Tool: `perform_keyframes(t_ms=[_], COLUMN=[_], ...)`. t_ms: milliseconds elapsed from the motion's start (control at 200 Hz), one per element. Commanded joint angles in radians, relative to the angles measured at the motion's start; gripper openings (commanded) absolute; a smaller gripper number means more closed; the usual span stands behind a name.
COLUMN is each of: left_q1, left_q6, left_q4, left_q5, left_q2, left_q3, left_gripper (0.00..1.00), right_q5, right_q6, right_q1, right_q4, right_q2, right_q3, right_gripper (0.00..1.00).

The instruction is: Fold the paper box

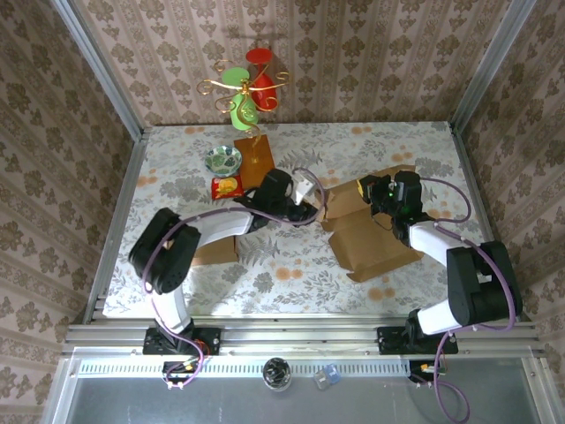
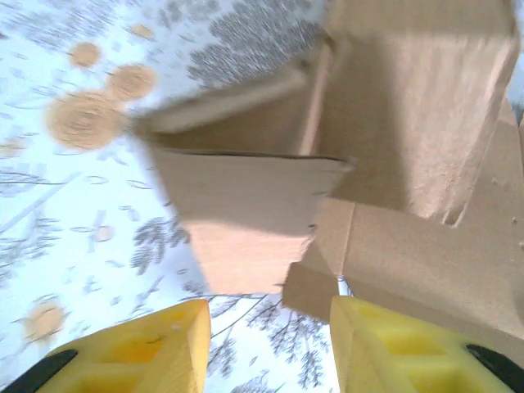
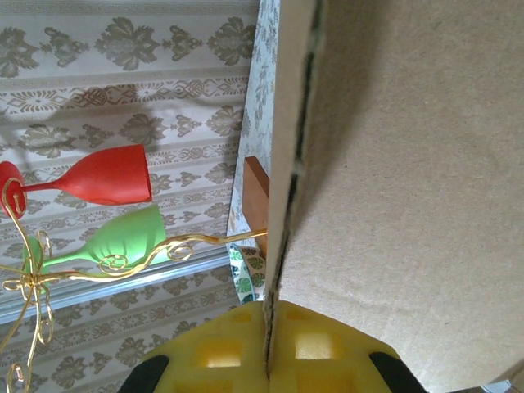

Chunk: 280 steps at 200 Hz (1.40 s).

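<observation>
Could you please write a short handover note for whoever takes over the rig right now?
Left hand: open, holding nothing, its fingers apart just short of a loose flap on the box's left side.
Right hand: shut on the edge of a cardboard panel.
Paper box: right of centre on the table, partly folded.
Done: some panels are raised.
Left: the flaps are not tucked in and the box is not closed.
</observation>
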Motion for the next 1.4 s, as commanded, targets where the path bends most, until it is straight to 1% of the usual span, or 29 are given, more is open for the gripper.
perform_keyframes(t_ms=[0,70,130,160,225,255,295,340,415,455,495,520,540,550,570,585,610,790,945,1080,1255,1325,1350,1395], left_q1=[0.054,0.075,0.087,0.089,0.08,0.068,0.044,0.002,-0.077,-0.108,-0.139,-0.154,-0.164,-0.168,-0.172,-0.174,-0.177,-0.18,-0.146,-0.124,-0.114,-0.115,-0.115,-0.118], left_q6=[-0.041,-0.053,-0.067,-0.066,-0.063,-0.06,-0.052,-0.033,-0.021,-0.026,-0.032,-0.041,-0.054,-0.061,-0.074,-0.083,-0.096,-0.124,-0.154,-0.158,-0.15,-0.131,-0.125,-0.117], left_q4=[-0.002,-0.001,0.004,-0.006,-0.045,-0.054,-0.063,-0.069,-0.097,-0.079,-0.042,-0.021,-0.005,0.004,0.02,0.029,0.04,0.074,0.091,0.101,0.128,0.142,0.143,0.138], left_q5=[0.035,0.041,0.069,0.087,0.109,0.11,0.088,0.036,-0.133,-0.217,-0.297,-0.346,-0.381,-0.395,-0.411,-0.418,-0.43,-0.511,-0.509,-0.494,-0.49,-0.457,-0.446,-0.44], left_q2=[-0.099,-0.142,-0.154,-0.148,-0.121,-0.104,-0.087,-0.068,-0.035,-0.023,-0.012,-0.005,0.003,0.007,0.015,0.021,0.031,0.094,0.139,0.129,0.043,-0.009,-0.027,-0.058], left_q3=[-0.049,-0.084,-0.094,-0.082,-0.033,-0.01,0.018,0.046,0.091,0.091,0.081,0.075,0.072,0.07,0.066,0.064,0.064,0.071,0.092,0.071,-0.045,-0.088,-0.098,-0.121], left_gripper=[0.44,0.45,0.46,0.46,0.47,0.51,0.52,0.53,0.55,0.59,0.65,0.73,0.83,0.87,0.92,0.98,1.0,1.0,0.96,0.87,0.77,0.66,0.63,0.62], right_q5=[0.003,0.007,0.007,0.01,0.015,0.02,0.021,0.02,0.019,0.021,0.025,0.026,0.029,0.029,0.033,0.034,0.036,0.036,0.032,0.03,0.026,0.026,0.026,0.026], right_q6=[-0.039,-0.058,-0.074,-0.08,-0.086,-0.087,-0.088,-0.083,-0.06,-0.041,-0.026,-0.016,-0.011,-0.01,-0.008,-0.005,-0.002,0.023,0.028,0.026,0.028,0.026,0.025,0.025], right_q1=[-0.004,-0.006,-0.007,-0.007,-0.007,-0.007,-0.009,-0.009,-0.009,-0.009,-0.009,-0.009,-0.009,-0.009,-0.009,-0.009,-0.009,-0.009,-0.009,-0.011,-0.012,-0.012,-0.012,-0.013], right_q4=[-0.096,-0.128,-0.167,-0.184,-0.21,-0.217,-0.219,-0.209,-0.185,-0.162,-0.142,-0.138,-0.136,-0.135,-0.136,-0.136,-0.136,-0.121,-0.12,-0.122,-0.105,-0.099,-0.097,-0.093], right_q2=[-0.034,-0.048,-0.048,-0.079,-0.095,-0.097,-0.095,-0.086,-0.068,-0.062,-0.062,-0.062,-0.062,-0.062,-0.062,-0.062,-0.062,-0.033,-0.042,-0.041,-0.025,-0.021,-0.021,-0.016], right_q3=[0.023,0.043,0.059,0.066,0.071,0.071,0.072,0.072,0.064,0.056,0.049,0.046,0.045,0.045,0.046,0.045,0.045,0.038,0.028,0.027,0.037,0.041,0.041,0.042], right_gripper=[0.0,0.0,0.0,0.0,0.0,0.0,0.0,0.0,0.0,0.0,0.0,0.0,0.0,0.0,0.0,0.0,0.0,0.0,0.0,0.0,0.0,0.0,0.0,0.0])
